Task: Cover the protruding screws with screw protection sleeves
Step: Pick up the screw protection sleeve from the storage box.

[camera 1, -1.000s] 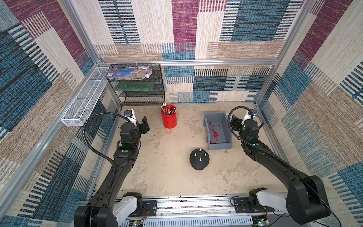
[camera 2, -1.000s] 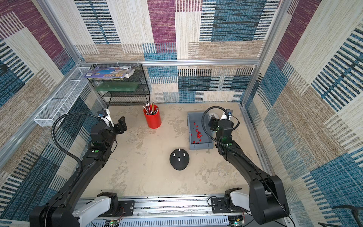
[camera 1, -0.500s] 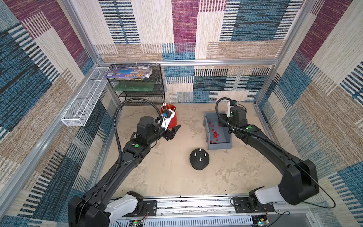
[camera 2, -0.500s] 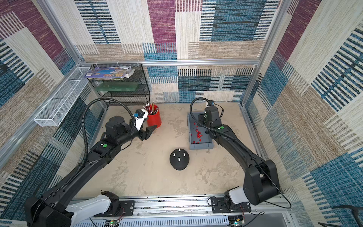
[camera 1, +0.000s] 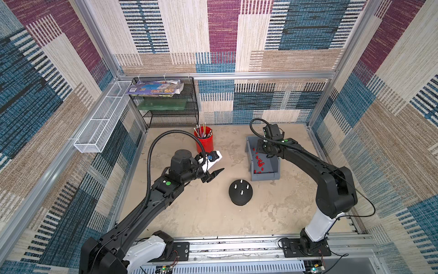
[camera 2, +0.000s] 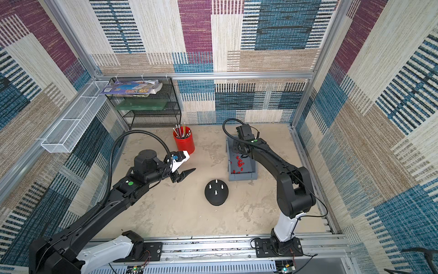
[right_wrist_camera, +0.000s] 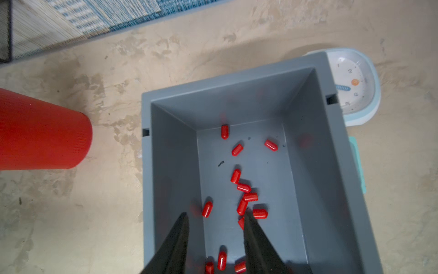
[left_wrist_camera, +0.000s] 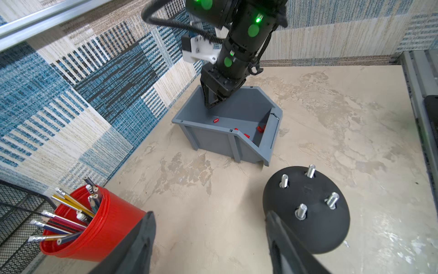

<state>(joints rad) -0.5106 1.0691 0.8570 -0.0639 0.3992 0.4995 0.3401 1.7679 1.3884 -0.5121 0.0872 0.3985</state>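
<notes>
Screws [camera 1: 241, 191], four silvery ones, stand upright and bare on a black dome [camera 1: 239, 201] near the middle of the surface [camera 1: 201, 213]. Small red sleeves [right_wrist_camera: 244, 188] lie scattered on the floor of a grey bin [camera 1: 265, 176] just beyond the dome. My right gripper [right_wrist_camera: 214, 213] is still above the sleeves in that bin, jaws partly open, clamping none. My left gripper [left_wrist_camera: 209, 214] hovers between a red pencil cup [left_wrist_camera: 99, 227] and the dome, jaws wide.
</notes>
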